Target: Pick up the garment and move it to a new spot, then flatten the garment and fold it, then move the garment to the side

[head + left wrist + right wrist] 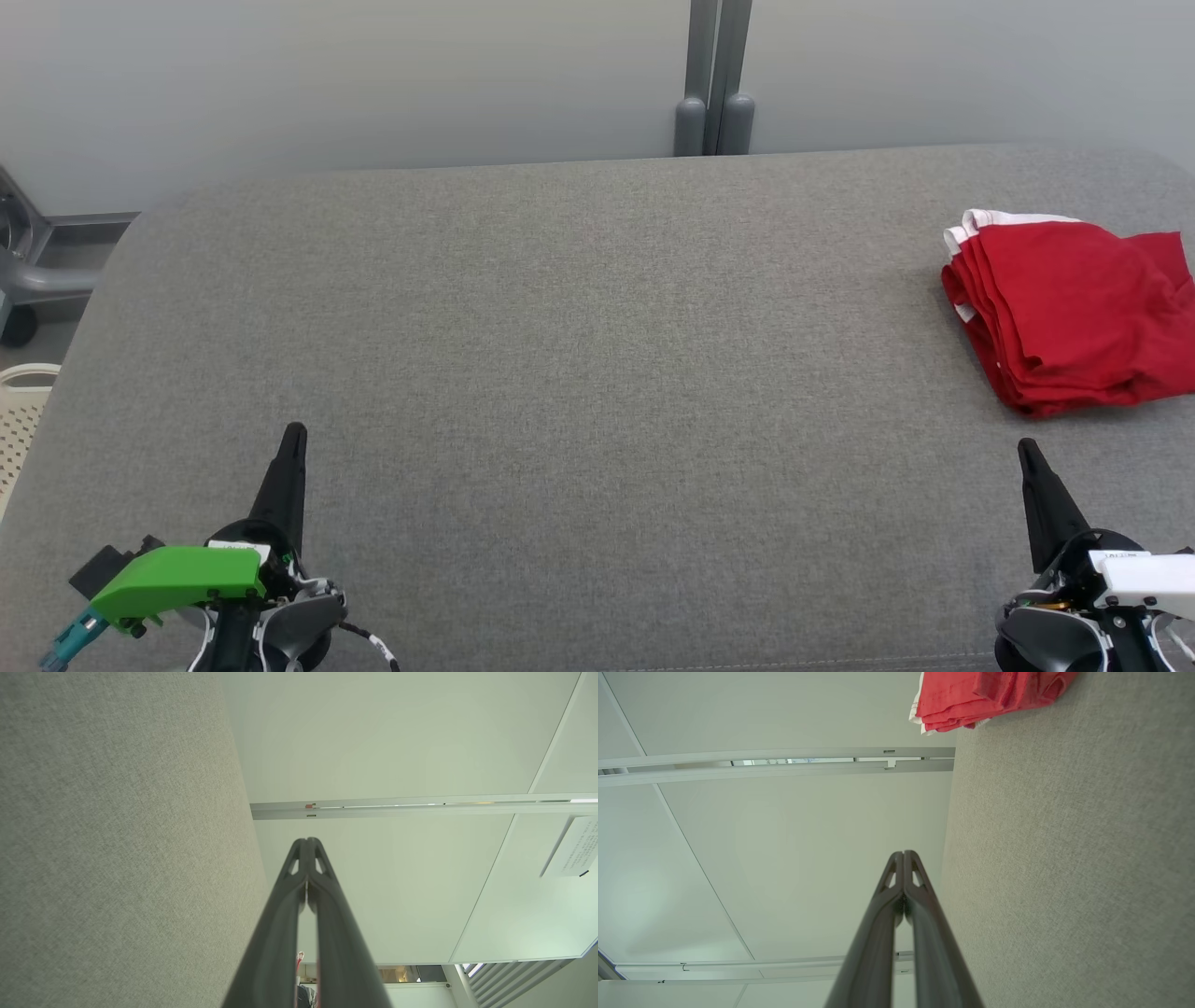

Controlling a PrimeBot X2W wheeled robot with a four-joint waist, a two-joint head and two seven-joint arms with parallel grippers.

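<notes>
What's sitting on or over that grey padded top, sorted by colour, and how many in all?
Red: 1, the garment
Black: 2, the left tool and the right tool, both shut
Total: 3

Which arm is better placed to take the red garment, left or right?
Right, probably. The red garment lies on the right of the grey surface, just ahead of the right pincer; the left pincer is far on the other side.
</notes>
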